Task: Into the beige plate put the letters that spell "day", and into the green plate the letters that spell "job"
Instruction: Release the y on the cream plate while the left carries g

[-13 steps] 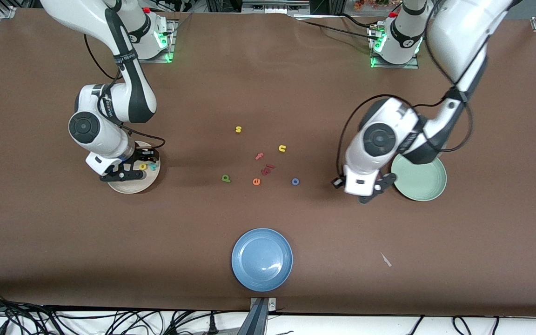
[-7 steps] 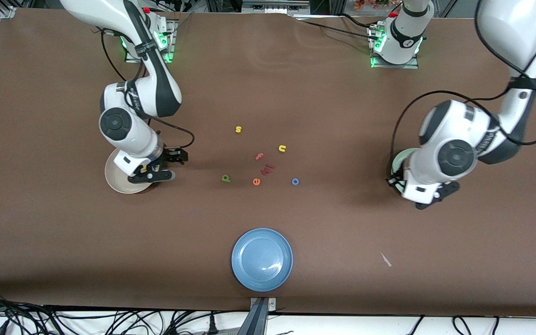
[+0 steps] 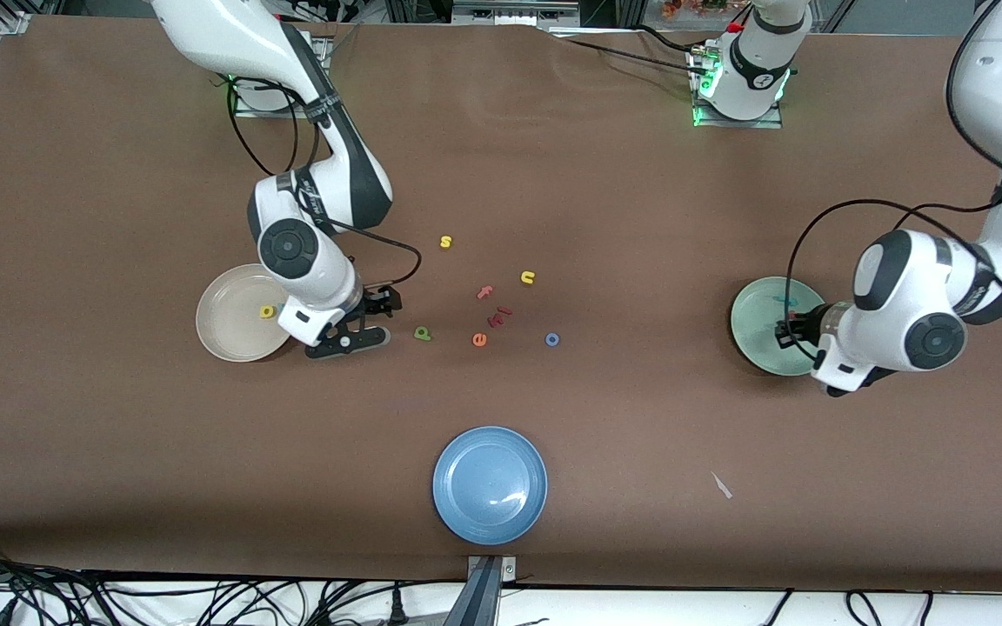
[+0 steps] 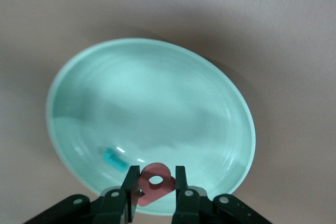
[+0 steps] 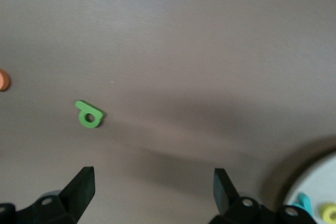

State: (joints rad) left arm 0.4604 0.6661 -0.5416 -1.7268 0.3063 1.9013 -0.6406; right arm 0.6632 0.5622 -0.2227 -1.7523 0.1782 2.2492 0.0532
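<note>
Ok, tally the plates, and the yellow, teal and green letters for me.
Plates: 3 (beige plate, green plate, blue plate)
Yellow letters: 3 (d, s, u)
Teal letters: 2 (y, j)
Green letters: 1 (a)
Total: 9

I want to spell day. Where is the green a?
In the front view the green a lies on the brown table, beside the open right gripper, between the beige plate and the orange e.
</note>
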